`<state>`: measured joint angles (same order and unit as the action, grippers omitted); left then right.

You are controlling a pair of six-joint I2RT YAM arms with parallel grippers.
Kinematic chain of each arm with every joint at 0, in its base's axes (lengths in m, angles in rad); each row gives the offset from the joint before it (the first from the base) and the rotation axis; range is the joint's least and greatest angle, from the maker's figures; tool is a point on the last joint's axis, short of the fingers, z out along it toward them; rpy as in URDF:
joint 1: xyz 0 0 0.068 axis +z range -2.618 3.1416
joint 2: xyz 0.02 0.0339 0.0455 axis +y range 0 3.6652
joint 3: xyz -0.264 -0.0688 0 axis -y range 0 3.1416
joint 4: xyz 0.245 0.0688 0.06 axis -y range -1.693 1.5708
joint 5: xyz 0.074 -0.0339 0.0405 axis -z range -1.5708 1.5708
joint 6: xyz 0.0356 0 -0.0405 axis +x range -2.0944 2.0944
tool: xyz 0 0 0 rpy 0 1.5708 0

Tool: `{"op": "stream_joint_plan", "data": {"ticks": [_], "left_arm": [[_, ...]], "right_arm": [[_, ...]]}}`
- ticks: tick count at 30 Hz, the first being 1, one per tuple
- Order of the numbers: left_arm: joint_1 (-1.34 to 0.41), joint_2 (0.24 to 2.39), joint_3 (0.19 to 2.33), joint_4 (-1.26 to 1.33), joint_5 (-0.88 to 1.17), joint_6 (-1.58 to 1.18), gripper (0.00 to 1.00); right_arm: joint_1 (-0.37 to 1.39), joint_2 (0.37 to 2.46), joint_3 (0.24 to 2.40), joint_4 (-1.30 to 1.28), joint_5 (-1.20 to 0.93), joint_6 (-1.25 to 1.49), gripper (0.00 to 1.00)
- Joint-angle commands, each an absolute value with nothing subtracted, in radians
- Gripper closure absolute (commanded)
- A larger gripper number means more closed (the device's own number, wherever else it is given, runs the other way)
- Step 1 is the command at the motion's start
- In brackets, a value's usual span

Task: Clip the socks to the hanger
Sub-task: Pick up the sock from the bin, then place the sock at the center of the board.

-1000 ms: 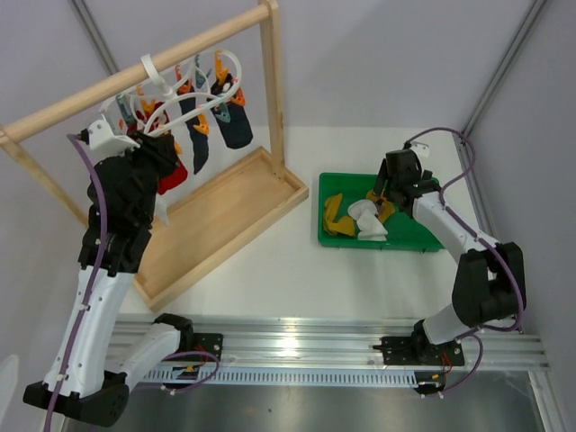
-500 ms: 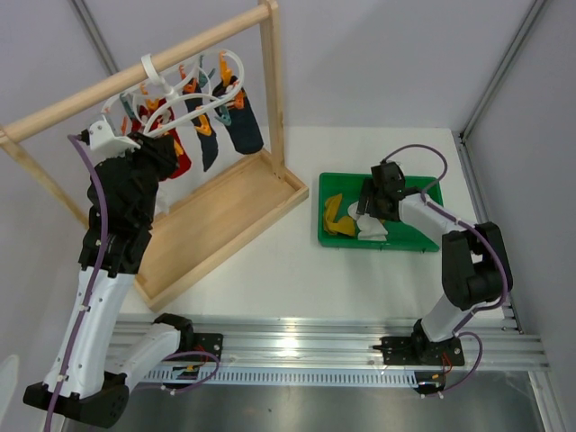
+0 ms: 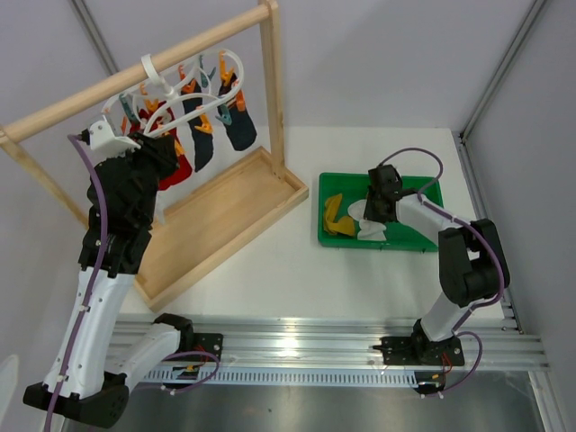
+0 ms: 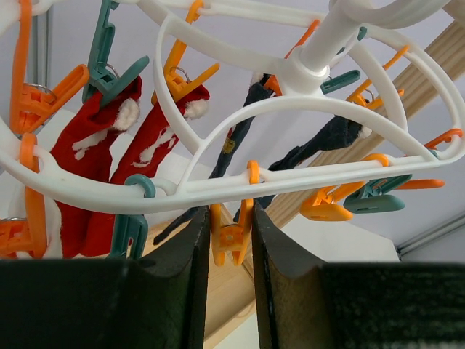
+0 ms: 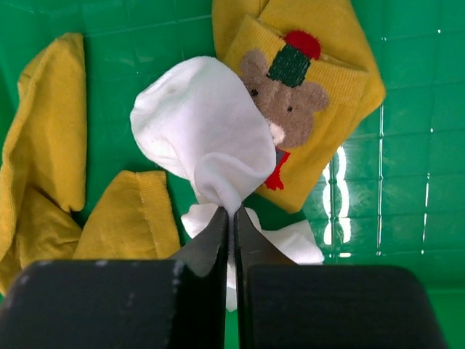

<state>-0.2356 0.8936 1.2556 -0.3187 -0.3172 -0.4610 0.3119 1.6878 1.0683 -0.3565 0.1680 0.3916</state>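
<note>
The right gripper point(image 5: 231, 215) is clenching a pinch of the small white fabric sock point(image 5: 203, 131), its two fingers pressed together on a gathered fold. The sock is lying in the shallow green plastic tray point(image 5: 407, 145), partly over a mustard-yellow sock with a bear motif point(image 5: 312, 80). A second white sock point(image 5: 290, 243) is showing beneath it, and more mustard-yellow fabric point(image 5: 43, 138) is lying to the left. Compared with a second ago, the right arm is reaching lower and further left into the tray, and its elbow is sitting closer to the tray. The left gripper point(image 4: 231, 218) is staying where it was, raised under the white plastic looped hanger point(image 4: 290, 106), its fingers parted on either side of a small orange clip peg point(image 4: 231, 243); whether they are touching the peg cannot be told. The hanger is hanging from the light wooden rack point(image 3: 216, 216), and its dark navy socks point(image 3: 236, 126) are hanging at a slightly different angle than half a second ago, beside the red socks point(image 4: 94, 145).
</note>
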Motion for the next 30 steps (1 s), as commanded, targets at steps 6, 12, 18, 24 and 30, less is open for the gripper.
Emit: {"op": "stream_joint_plan", "data": {"ticks": [6,12,18,24,30], "left_arm": [[-0.244,0.890,1.250,-0.371,-0.305,-0.434,0.99],[-0.244,0.885,1.249,-0.373,-0.304,-0.434,0.99],[-0.244,0.885,1.252,-0.374,-0.299,-0.439,0.99],[-0.244,0.881,1.250,-0.376,-0.295,-0.442,0.99],[-0.242,0.881,1.249,-0.374,-0.298,-0.440,0.99]], "right_arm": [[0.406,1.519,1.207,-0.452,0.215,0.335,1.00],[0.602,1.422,1.324,-0.472,0.161,0.268,1.00],[0.779,1.431,1.327,-0.371,-0.066,0.269,1.00],[0.891,1.534,1.309,-0.379,-0.182,0.238,1.00],[0.995,1.649,1.354,-0.561,-0.226,0.053,1.00]]}}
